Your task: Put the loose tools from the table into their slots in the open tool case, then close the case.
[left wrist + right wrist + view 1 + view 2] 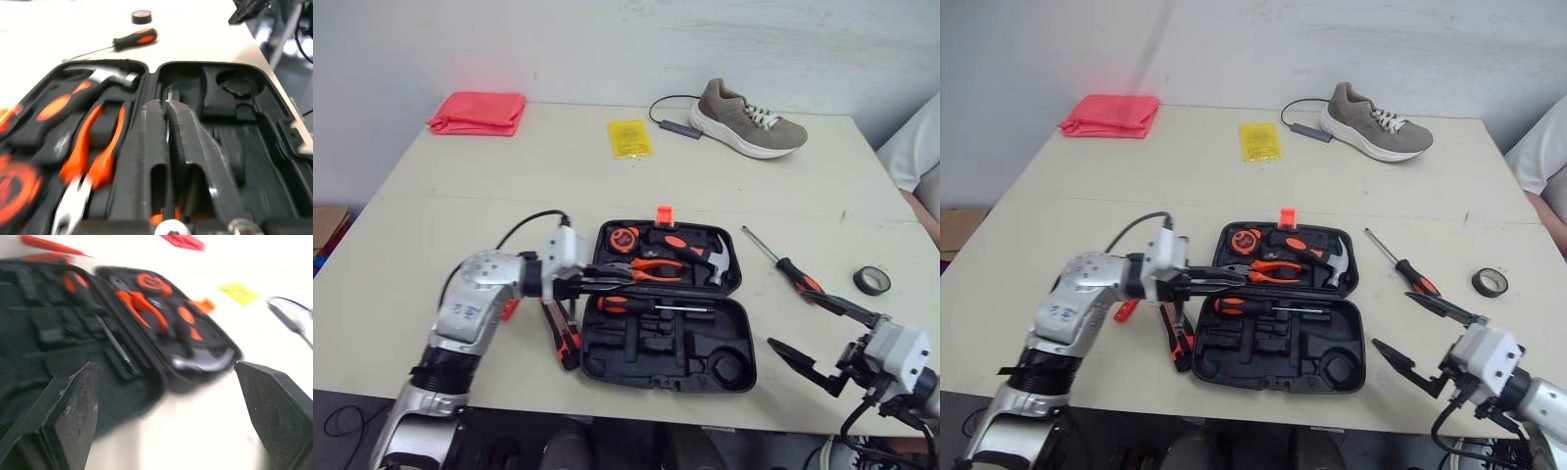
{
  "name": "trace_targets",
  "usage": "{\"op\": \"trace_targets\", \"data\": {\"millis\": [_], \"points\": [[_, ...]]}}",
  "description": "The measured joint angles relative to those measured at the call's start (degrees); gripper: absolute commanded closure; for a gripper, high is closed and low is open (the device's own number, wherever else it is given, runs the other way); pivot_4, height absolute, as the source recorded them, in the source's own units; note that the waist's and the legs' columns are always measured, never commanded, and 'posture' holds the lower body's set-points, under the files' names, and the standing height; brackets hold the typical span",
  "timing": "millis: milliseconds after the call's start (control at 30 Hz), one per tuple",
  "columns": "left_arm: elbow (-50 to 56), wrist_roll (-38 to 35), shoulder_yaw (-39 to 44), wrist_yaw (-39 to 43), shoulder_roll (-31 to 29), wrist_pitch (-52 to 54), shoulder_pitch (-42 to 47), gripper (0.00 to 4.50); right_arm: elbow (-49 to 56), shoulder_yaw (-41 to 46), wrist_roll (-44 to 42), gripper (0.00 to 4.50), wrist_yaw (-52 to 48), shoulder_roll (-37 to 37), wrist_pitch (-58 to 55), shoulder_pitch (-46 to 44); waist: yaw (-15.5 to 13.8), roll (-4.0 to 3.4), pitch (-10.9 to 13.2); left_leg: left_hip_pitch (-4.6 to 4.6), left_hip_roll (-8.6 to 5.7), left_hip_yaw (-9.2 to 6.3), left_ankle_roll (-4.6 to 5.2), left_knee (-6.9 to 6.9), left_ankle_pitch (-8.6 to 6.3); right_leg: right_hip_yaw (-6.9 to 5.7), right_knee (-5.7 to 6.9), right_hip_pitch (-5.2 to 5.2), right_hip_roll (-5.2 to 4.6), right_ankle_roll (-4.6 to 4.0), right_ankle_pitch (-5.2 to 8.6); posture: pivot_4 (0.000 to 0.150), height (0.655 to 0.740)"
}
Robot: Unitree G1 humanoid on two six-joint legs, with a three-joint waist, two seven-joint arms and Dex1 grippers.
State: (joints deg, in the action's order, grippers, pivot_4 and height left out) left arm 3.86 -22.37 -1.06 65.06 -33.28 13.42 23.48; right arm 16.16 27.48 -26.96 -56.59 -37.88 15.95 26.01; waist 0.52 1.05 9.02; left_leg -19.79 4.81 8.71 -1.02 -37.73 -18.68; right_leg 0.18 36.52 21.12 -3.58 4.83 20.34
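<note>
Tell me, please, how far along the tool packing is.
Done: hammer, pliers, tape measure and one screwdriver sit in the open tool case. In hand: the left gripper hovers shut over the case; the right gripper open. Left: the loose screwdriver, the black-orange tool beside the case, then closing.

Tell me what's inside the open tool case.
In the tool case: a tape measure, pliers, a hammer and a screwdriver; the near slots look empty. The left gripper covers part of its left side, hiding what's beneath.
</note>
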Motion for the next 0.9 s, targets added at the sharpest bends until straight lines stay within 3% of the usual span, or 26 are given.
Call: {"op": "trace_targets", "data": {"millis": [100,200,400,600,900], "points": [[-4.4,-0.2,9.7,-1.0,-6.0,-3.2,-5.3,1.41,-6.9,6.0,0.1,0.00,-0.2,1.2,2.8,4.0,0.1,0.03,0.0,0.05,-0.03,0.13,0.00,0.37,0.00,0.02,-0.16,0.10,-0.10,-0.03,0.02,0.150,0.7400],[-7.6,-0.2,16.7,-3.3,-8.4,-5.9,-10.1,0.07,-12.6,10.2,0.1,0.00,0.4,2.7,5.1,5.0,0.3,0.05,0.0,0.06,-0.06,0.19,0.02,0.56,-0.01,0.00,-0.26,0.14,-0.22,-0.03,0.02,0.150,0.7400],[-22.6,0.0,30.0,-4.7,-16.3,-9.0,-20.8,0.07,-28.2,18.0,0.5,0.00,3.1,5.3,10.3,8.2,1.2,0.16,0.1,0.14,-0.01,0.21,-0.05,0.95,-0.07,-0.09,-0.26,0.31,-0.31,-0.32,0.17,0.150,0.7400],[-34.0,0.8,35.3,-6.9,-17.6,-15.6,-24.3,0.07,-38.4,20.2,1.0,0.00,5.2,6.1,14.4,8.5,1.6,0.18,0.1,0.50,-0.22,0.31,-0.16,1.48,-0.13,-0.08,-0.26,0.24,-0.69,-0.39,0.19,0.150,0.7400],[-30.0,-1.1,34.6,-7.7,-15.0,-15.2,-22.4,0.07,-34.4,17.3,0.8,0.00,6.1,6.1,14.5,3.3,1.7,0.19,0.1,0.53,-0.24,0.29,-0.34,1.71,0.10,-0.16,-0.23,0.28,-0.70,-0.40,0.11,0.150,0.7400]]}}
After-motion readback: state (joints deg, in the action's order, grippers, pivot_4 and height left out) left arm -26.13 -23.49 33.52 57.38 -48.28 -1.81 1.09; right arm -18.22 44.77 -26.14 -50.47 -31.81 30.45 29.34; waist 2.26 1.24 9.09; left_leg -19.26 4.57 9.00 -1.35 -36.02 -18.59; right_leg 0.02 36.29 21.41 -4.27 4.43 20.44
